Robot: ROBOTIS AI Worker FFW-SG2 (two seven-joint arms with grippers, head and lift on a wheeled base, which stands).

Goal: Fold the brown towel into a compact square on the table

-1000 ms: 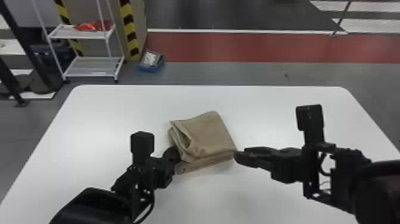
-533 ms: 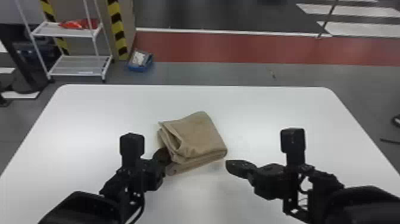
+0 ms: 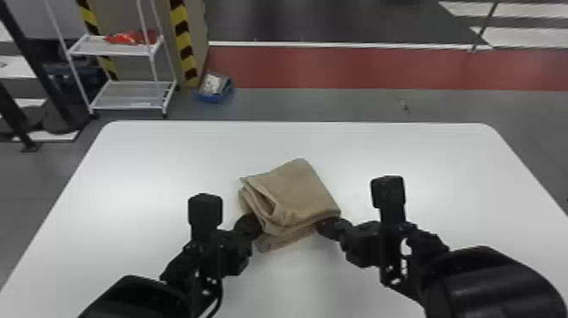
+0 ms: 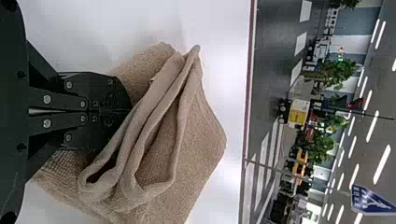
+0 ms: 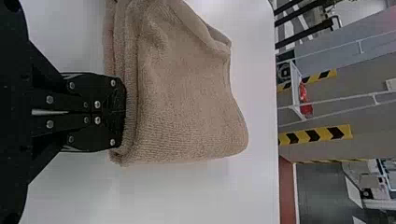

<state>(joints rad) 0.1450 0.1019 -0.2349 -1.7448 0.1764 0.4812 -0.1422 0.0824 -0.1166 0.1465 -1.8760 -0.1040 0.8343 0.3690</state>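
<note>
Brown towel (image 3: 296,192) folded on the table (image 3: 160,169), beyond and between the left gripper (image 4: 123,111) and right gripper (image 5: 120,112), whose fingers we see together, tips against the cloth. We judge its gaping folds nearer the left gripper, for any tidying.

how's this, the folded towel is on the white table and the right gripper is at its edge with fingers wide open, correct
Not quite: the right wrist view shows the right gripper with fingers shut, at the edge of the folded towel on the white table.
</note>
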